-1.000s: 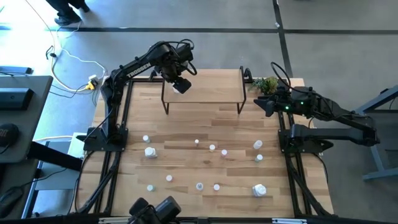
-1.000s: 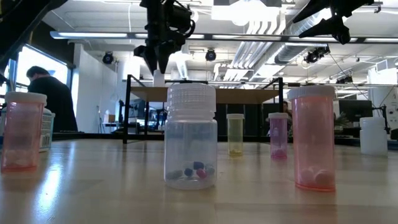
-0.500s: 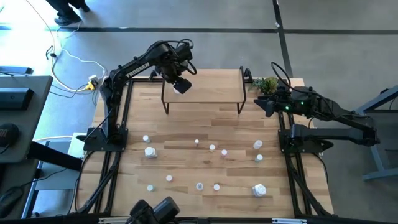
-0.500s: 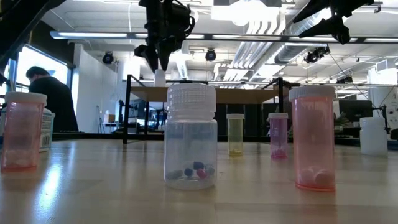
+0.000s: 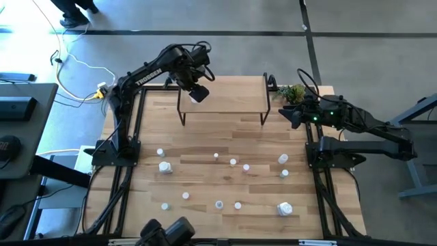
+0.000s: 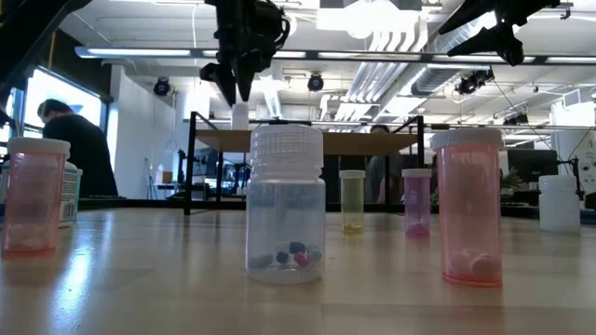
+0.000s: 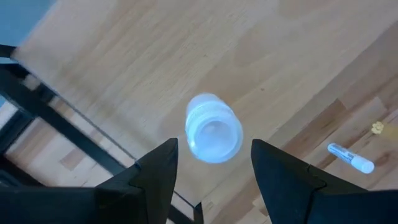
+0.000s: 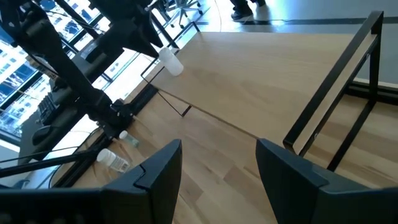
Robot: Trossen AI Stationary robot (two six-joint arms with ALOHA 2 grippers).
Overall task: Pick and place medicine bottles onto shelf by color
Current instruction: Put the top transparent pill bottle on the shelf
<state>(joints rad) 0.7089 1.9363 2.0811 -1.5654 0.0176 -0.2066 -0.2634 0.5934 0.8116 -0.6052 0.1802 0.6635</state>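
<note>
The shelf point(image 5: 222, 96) stands at the tabletop's point(image 5: 205, 147) far edge, near its middle. The left hand point(image 5: 197, 93) hangs over the shelf's left end; its fingers are parted. The right hand point(image 5: 287, 115) waits beside the shelf's right end, close to a small green plant point(image 5: 292, 92). About a dozen medicine bottles point(image 5: 233, 162) lie scattered across the tabletop's near half.
</note>
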